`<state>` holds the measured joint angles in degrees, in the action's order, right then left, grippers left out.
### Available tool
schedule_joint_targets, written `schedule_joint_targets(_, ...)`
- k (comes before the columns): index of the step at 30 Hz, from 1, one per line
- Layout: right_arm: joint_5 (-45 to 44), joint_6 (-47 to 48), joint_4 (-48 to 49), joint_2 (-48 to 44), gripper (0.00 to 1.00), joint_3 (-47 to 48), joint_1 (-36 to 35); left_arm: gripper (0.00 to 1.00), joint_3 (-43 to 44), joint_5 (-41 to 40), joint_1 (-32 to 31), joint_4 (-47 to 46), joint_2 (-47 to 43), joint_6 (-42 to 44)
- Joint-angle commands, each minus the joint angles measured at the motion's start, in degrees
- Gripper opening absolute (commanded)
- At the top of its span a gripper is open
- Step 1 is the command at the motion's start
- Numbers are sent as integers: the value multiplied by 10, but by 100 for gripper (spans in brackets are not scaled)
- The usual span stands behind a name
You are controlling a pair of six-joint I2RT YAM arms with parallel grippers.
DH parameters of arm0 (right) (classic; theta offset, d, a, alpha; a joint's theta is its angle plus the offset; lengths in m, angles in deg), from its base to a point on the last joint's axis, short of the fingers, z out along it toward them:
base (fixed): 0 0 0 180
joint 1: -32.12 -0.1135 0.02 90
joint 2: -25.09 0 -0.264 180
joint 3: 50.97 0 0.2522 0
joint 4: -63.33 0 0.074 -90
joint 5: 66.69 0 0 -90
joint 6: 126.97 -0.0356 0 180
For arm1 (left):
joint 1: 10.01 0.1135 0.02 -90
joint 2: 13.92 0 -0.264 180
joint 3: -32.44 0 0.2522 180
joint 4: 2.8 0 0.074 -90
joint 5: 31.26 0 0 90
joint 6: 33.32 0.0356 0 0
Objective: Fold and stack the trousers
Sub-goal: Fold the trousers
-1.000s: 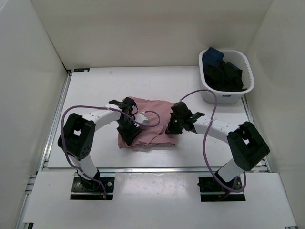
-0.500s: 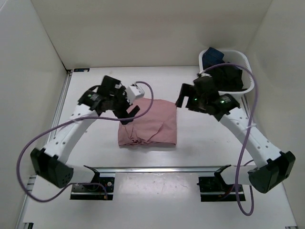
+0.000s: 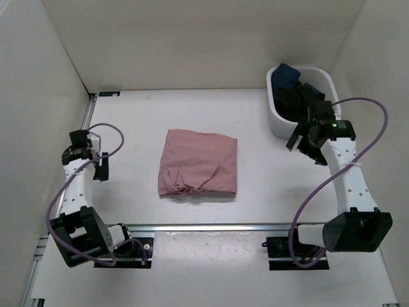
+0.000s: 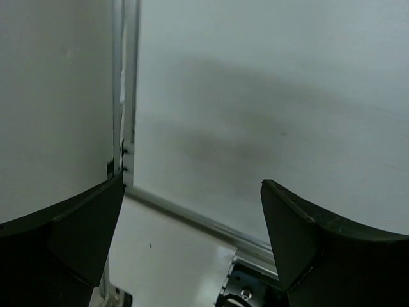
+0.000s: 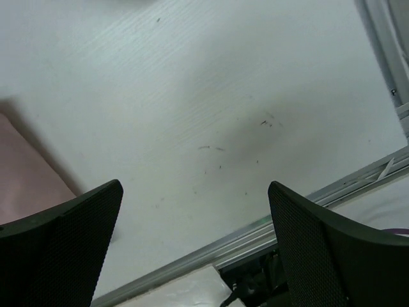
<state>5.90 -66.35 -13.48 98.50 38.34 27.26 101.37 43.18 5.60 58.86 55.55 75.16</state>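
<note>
- Two grippers, both released: the left gripper (image 3: 100, 169) and the right gripper (image 3: 304, 144) stand with jaws wide apart, holding nothing, each over bare table (image 3: 268, 182).
- One pair of trousers (image 3: 199, 165) lies folded in a rough rectangle mid-table, between the arms and well apart from both grippers.
- One white basket (image 3: 279, 123) at the far right holds dark clothes (image 3: 297, 99); the right gripper is just beside its near wall.
- The trousers are dusty-pink, thin and soft, smooth at the far side and bunched at the near left corner.
- The table is matte white; a metal rail (image 3: 211, 226) edges its near side.
</note>
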Motion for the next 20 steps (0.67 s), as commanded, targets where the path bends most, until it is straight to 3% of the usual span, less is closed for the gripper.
schedule_joint_targets(1, 20, 34, 19, 15, 99, 54, 49, 100, -20, -36, 82, -40, -42, -18)
schedule_joint_targets(7, 27, 73, 26, 20, 99, 72, 94, 100, 1, 36, 188, -40, -53, -24)
schedule_joint_targets(20, 70, 79, 66, 14, 99, 43, 108, 100, 34, 46, 208, -30, -53, -24)
